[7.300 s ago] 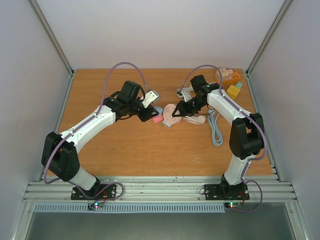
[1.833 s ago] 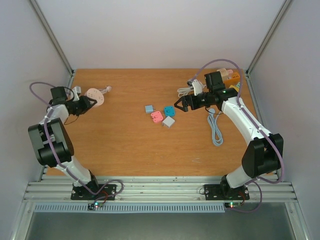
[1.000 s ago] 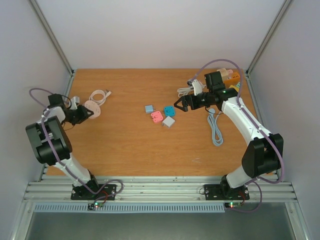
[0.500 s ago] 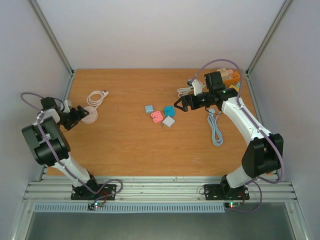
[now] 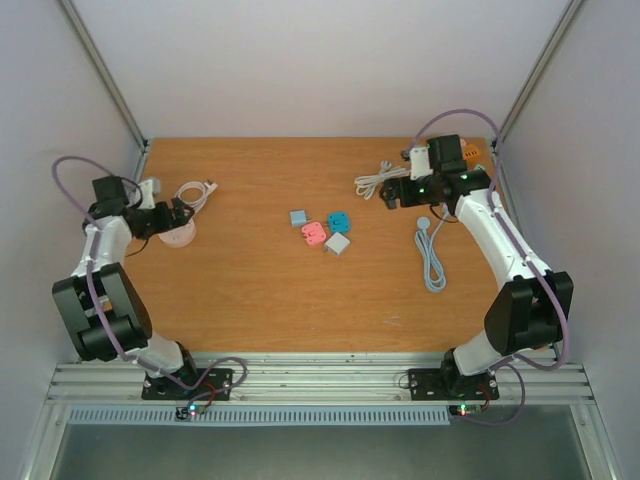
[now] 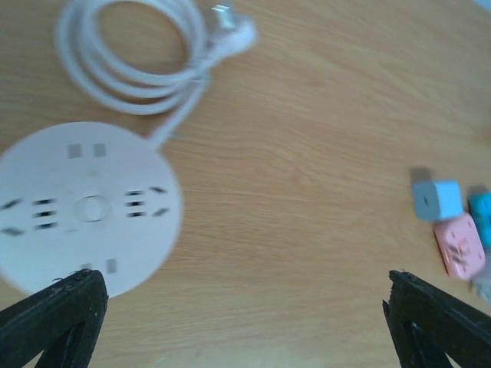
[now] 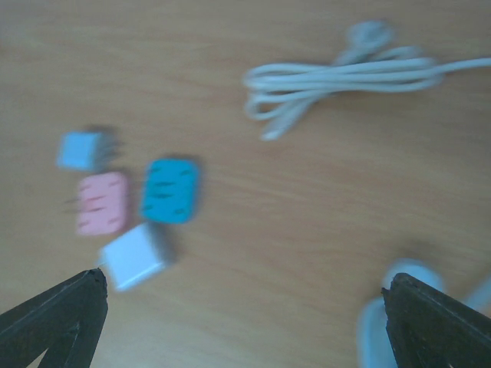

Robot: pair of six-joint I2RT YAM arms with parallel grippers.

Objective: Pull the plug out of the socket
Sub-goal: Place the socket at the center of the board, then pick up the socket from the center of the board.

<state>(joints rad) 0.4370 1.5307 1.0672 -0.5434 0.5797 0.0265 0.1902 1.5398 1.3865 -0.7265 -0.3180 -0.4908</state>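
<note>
Top cam: I've got the round socket (image 5: 178,236) at 9 o'clock on the table with the left gripper (image 5: 176,211) just beside it. The right gripper (image 5: 392,193) is at 2 o'clock and four plugs (image 5: 322,230) lie mid-table. Left wrist: jaws spread wide and holding nothing, socket at 9 o'clock. Right wrist: jaws also wide and empty, plugs at 9 o'clock.

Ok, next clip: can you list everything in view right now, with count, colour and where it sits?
round socket: 1, pale pink-white, left of table, slots empty
coiled cord: 1, white, just beyond the socket, running into it
plug cubes: 4, teal, light blue, pink, white, clustered mid-table
bundled cable: 1, white, far right of centre
loose cable: 1, pale blue, right side
orange block: count unclear, far right corner, partly behind the arm
table: 1, brown wood
left hand: open, empty, over the socket's edge
right hand: open, empty, between cubes and bundled cable
</note>
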